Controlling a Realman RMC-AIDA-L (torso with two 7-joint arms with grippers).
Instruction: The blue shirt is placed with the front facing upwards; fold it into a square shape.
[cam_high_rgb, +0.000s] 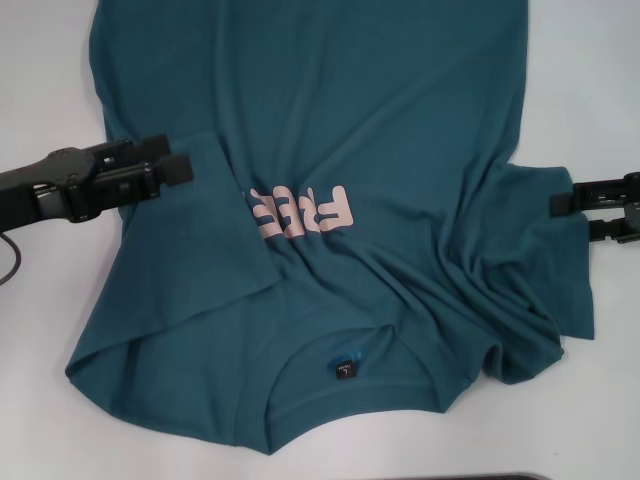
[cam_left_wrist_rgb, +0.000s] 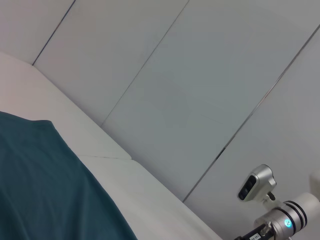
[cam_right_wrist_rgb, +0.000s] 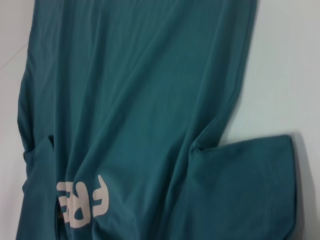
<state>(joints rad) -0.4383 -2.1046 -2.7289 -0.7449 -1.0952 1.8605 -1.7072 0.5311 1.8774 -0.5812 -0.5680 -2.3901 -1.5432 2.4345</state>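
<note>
The large dark teal-blue cotton T-shirt (cam_high_rgb: 370, 150) lies front up on the white bench (cam_high_rgb: 40, 80), its round collar (cam_high_rgb: 350, 375) nearest the robot and its body running away toward the far edge of the head view. A small dark label (cam_high_rgb: 344, 370) sits inside the collar, and the pale pink block letters (cam_high_rgb: 300, 212) on the chest read upside down from the head camera. The sleeve on the robot's left (cam_high_rgb: 200, 250) is folded inward over the chest, its edge covering the last part of the lettering. The sleeve on the robot's right (cam_high_rgb: 545, 250) still spreads outward, with deep wrinkles gathered between it and the collar.

The left gripper (cam_high_rgb: 178, 162) reaches in from the left and hangs above the upper corner of the folded sleeve, well clear of the cloth; its black fingers look close together. The right gripper (cam_high_rgb: 562, 204) comes in from the right edge, its tip at the outer edge of the spread sleeve; it is open.

The right wrist view shows the shirt's body and the spread sleeve lying flat on the bench
</note>
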